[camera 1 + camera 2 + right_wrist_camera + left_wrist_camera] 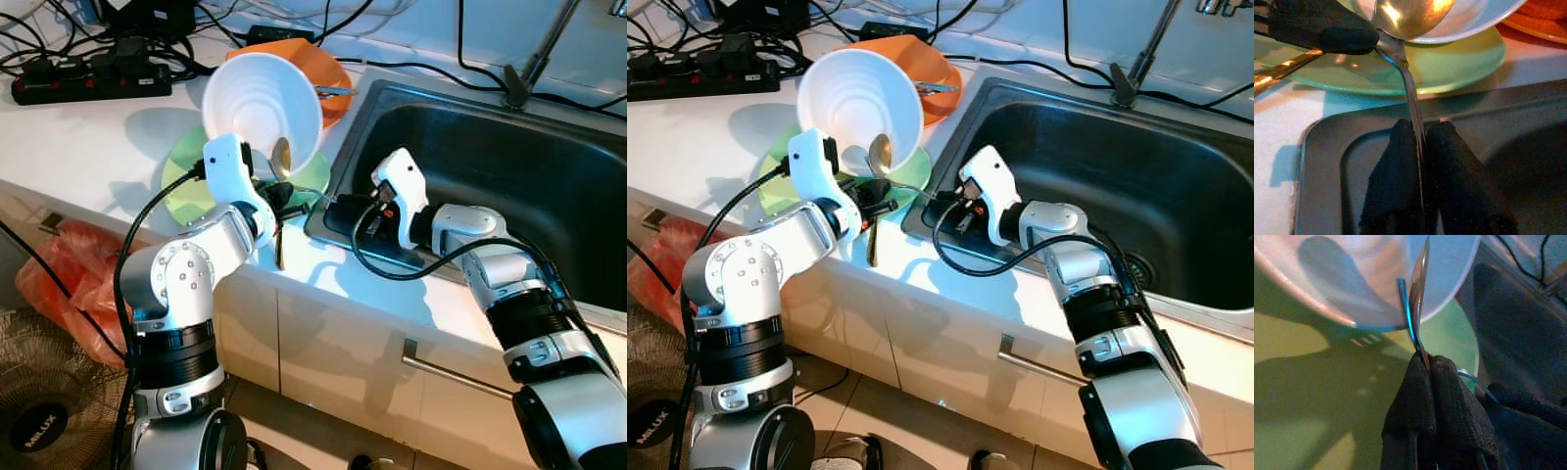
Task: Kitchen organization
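**Between the green plate and the sink: a spoon held at both ends**

Over the bench edge by the sink, a silver spoon (1403, 29) hung between the two claws, its bowl lying against the lip of a white bowl (263, 106) that was tipped up on a green plate (191, 186). The right claw (1418, 134) was pressed together on the spoon's handle, out over the near corner of the steel sink (509, 166). The left claw (1425, 367) was pinched shut on a thin metal piece by the bowl's rim; from the right wrist view it seemed to be the neck of the same spoon, with a gold-coloured handle (1283, 73) lying just under that claw. An orange bowl (318, 69) sat behind the white one.

By my reading, the step was a handover or a lift of the spoon clear of the dishes. The next move would call for one claw to let go before the other pulled, and for care that the tilted white bowl did not roll off the plate.

Readable writing was scarce: a floor fan (44, 392) below the bench bore a round badge that looked like "MILUX". A black power strip (88, 83) lay at the back.
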Motion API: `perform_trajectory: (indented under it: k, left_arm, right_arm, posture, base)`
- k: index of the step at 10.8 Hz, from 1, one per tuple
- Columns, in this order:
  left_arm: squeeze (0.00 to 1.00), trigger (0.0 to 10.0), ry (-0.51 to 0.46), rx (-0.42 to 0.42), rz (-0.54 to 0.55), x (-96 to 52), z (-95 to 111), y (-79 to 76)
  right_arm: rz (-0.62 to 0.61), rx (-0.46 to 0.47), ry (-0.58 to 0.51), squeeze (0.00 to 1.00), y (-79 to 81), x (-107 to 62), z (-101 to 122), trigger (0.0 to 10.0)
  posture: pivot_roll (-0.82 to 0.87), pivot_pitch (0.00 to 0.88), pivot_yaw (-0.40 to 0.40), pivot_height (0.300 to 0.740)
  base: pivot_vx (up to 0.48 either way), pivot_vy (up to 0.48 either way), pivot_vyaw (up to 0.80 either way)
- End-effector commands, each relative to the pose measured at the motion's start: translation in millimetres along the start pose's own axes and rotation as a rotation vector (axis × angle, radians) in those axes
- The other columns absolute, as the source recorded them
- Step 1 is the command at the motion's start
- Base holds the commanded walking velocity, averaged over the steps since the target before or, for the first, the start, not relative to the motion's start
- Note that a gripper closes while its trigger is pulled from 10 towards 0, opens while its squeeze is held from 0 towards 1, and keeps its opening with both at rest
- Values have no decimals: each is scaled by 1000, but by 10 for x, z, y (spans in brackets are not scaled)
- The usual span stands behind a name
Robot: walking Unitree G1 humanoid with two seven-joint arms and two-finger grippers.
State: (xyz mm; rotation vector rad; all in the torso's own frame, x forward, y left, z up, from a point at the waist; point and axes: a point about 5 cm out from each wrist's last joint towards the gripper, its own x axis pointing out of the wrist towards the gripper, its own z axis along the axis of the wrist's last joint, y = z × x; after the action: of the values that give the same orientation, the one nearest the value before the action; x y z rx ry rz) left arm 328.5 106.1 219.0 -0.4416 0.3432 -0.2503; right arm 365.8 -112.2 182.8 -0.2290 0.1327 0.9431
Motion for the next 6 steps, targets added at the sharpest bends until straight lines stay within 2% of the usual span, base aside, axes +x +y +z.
perform_trajectory:
  k: [1,4,6]
  left_arm:
    - [0,1490,39,3,76,-6,-85,146]
    - [0,2431,30,6,88,-10,-85,175]
    - [0,2980,33,5,90,-9,-131,182]
  right_arm:
    - [-80,38,-5,0,-126,-96,-26,0]
    - [-104,67,-121,0,-171,-124,128,0]
    - [-173,93,-221,0,-253,-193,256,0]
  posture:
    - [122,133,-24,740]
    - [121,128,-30,740]
    - [117,123,-34,740]
  base:
    - [0,0,0]
    - [0,0,0]
    - [0,0,0]
